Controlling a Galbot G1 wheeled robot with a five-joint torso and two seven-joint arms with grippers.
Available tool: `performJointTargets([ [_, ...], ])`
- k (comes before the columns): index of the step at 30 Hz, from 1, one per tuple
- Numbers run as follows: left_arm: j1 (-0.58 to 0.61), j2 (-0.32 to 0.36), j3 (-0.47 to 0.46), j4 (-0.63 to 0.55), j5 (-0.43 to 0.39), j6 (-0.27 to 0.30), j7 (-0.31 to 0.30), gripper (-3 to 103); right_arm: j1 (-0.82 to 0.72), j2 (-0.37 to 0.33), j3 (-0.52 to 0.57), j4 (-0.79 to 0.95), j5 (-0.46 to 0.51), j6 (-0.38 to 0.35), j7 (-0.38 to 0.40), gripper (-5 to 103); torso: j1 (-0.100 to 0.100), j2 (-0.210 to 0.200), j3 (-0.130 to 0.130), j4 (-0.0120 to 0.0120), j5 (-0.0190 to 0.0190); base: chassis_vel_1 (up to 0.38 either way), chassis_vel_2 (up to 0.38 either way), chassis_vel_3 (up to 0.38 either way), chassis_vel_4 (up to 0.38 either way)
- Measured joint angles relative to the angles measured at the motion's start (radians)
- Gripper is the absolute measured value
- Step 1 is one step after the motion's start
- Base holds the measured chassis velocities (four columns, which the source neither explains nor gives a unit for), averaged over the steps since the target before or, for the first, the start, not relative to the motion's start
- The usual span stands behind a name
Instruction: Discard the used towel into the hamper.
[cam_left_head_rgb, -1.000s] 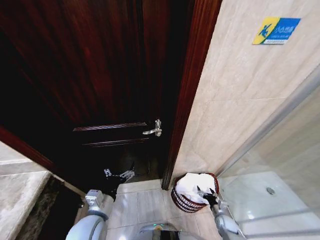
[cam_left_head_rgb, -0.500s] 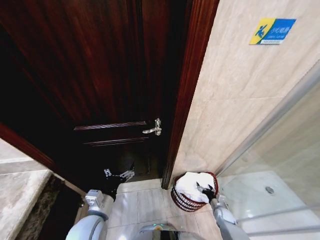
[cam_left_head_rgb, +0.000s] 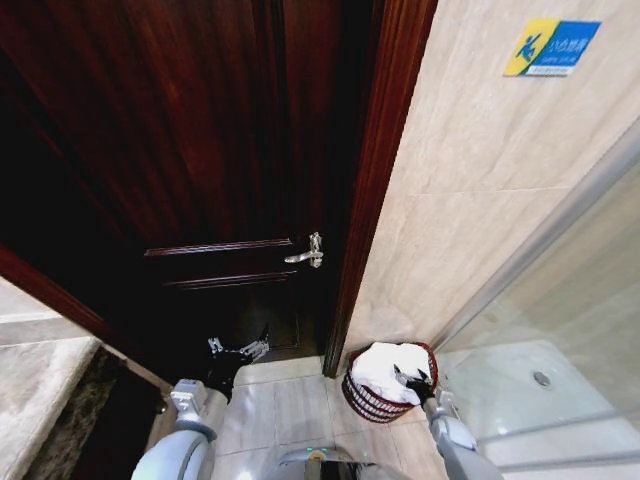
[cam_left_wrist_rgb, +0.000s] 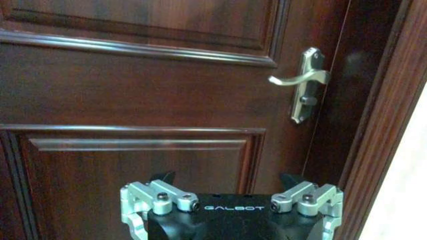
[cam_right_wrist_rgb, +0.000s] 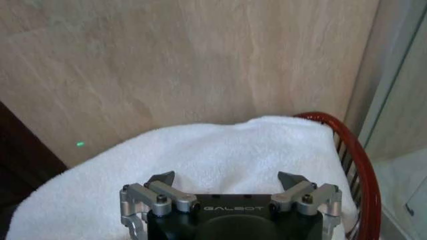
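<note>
The white towel lies bunched in the hamper, a reddish-brown wire basket on the floor in the corner by the door frame. My right gripper hangs just over the towel's near side. In the right wrist view the right gripper is open with nothing between its fingers; the towel spreads beneath it and the hamper's red rim curves along one side. My left gripper is held low in front of the door, open and holding nothing.
A dark wooden door with a silver lever handle stands ahead. A beige tiled wall is to the right, with a glass shower screen beyond the hamper. A stone counter edge sits at the left.
The right gripper stays over the towel in the hamper, barely shifted. The camera has wobbled slightly. The left arm has not moved.
</note>
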Motion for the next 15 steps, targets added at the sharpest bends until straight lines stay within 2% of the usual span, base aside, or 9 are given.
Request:
performJointTargets([
  [8,0.0,0.0,0.0,0.0,0.0,0.0,0.0,100,0.046,-0.032,-0.029,-0.031,-0.003,-0.105,-0.006,100,-0.024,-0.051,-0.028,0.0,-0.0001,0.0,0.0,0.0,0.0],
  [15,0.0,0.0,0.0,0.0,0.0,0.0,0.0,100,0.133,-0.026,-0.052,-0.159,-0.047,-0.126,-0.003,100,-0.048,-0.102,-0.054,0.0,-0.0001,0.0,0.0,0.0,0.0],
])
